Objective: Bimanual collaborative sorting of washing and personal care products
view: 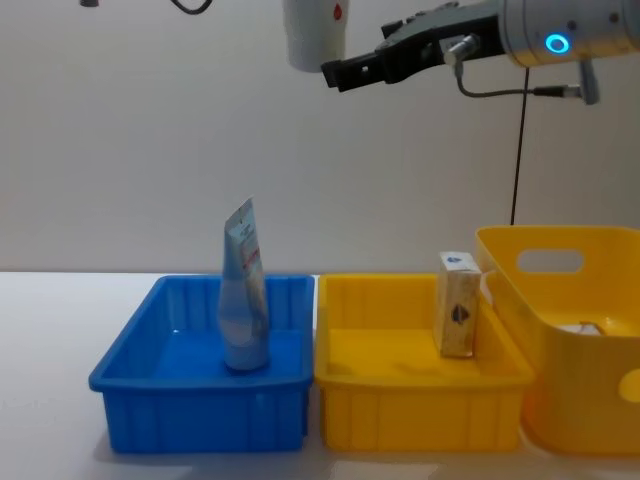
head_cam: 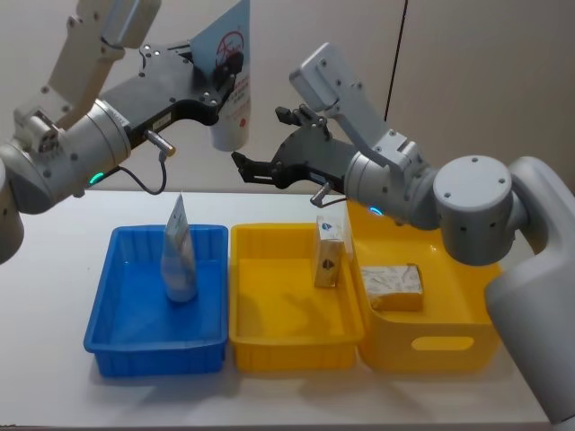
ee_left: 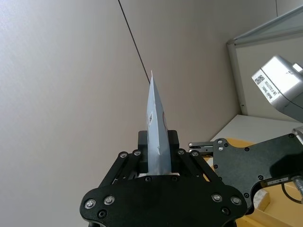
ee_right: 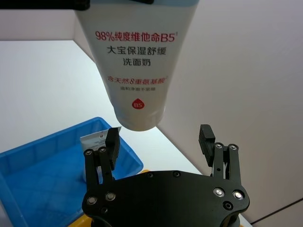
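Observation:
My left gripper [head_cam: 222,79] is raised high over the trays and is shut on a white and pale-blue tube [head_cam: 232,85] with its cap end down. The left wrist view shows that tube [ee_left: 156,125] edge-on in the left gripper [ee_left: 157,158]. My right gripper [head_cam: 260,139] is open, just right of the cap. In the right wrist view the tube [ee_right: 137,61] hangs just beyond the right gripper [ee_right: 160,144], untouched. A second tube [head_cam: 179,256] stands in the blue tray [head_cam: 117,314]. One beige carton [head_cam: 329,256] stands in the yellow tray [head_cam: 296,346]. Another carton [head_cam: 393,283] lies in the tub.
The large yellow tub [head_cam: 431,346] with handle slots stands right of the yellow tray, touching it. The three containers sit in a row on the white table [head_cam: 54,269], with a plain wall behind. Bare table lies left of the blue tray.

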`<state>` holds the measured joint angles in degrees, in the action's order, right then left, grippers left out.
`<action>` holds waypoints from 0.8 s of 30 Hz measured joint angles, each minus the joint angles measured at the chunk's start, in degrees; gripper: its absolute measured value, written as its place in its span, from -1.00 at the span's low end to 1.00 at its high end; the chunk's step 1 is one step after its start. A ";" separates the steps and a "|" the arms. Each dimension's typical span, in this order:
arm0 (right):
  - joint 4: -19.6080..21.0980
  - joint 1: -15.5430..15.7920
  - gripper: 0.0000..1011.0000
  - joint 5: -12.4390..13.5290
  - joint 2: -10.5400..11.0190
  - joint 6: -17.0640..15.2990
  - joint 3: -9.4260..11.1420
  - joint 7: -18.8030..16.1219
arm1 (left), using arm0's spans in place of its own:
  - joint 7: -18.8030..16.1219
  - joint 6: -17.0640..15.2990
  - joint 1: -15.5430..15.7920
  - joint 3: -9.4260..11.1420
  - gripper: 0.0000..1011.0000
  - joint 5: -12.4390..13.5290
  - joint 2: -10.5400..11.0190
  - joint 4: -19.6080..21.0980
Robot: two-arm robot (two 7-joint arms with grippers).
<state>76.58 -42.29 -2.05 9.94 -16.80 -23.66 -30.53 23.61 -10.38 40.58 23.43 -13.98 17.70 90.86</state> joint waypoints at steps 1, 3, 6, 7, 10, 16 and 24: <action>-0.05 -0.08 0.99 0.04 -0.04 -0.05 -0.06 -0.08 | -0.04 0.00 0.00 0.03 -0.57 -0.02 0.03 0.00; -0.16 -0.31 0.99 0.27 -0.13 -0.17 -0.20 -0.27 | -0.13 0.00 0.01 0.11 -0.57 -0.09 0.12 -0.01; -0.33 -0.66 0.99 0.52 -0.30 -0.26 -0.35 -0.41 | -0.24 0.00 0.03 0.21 -0.57 -0.19 0.24 -0.02; -0.37 -0.74 0.99 0.61 -0.33 -0.28 -0.38 -0.46 | -0.27 0.00 0.04 0.23 -0.57 -0.21 0.27 -0.01; -0.53 -1.10 0.99 0.92 -0.50 -0.32 -0.52 -0.60 | -0.38 0.00 0.08 0.33 -0.57 -0.29 0.39 -0.04; -0.86 -1.75 0.99 1.31 -0.83 -0.23 -0.81 -0.65 | -0.53 0.00 0.14 0.49 -0.57 -0.44 0.54 -0.11; -1.81 -2.81 0.99 1.69 -1.45 0.06 -1.34 -0.63 | -0.75 -0.04 0.13 0.60 -0.57 -0.59 0.65 -0.15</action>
<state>74.77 -45.10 -0.36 8.48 -16.74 -25.00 -31.17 22.86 -10.42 40.70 24.03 -14.58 18.36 90.71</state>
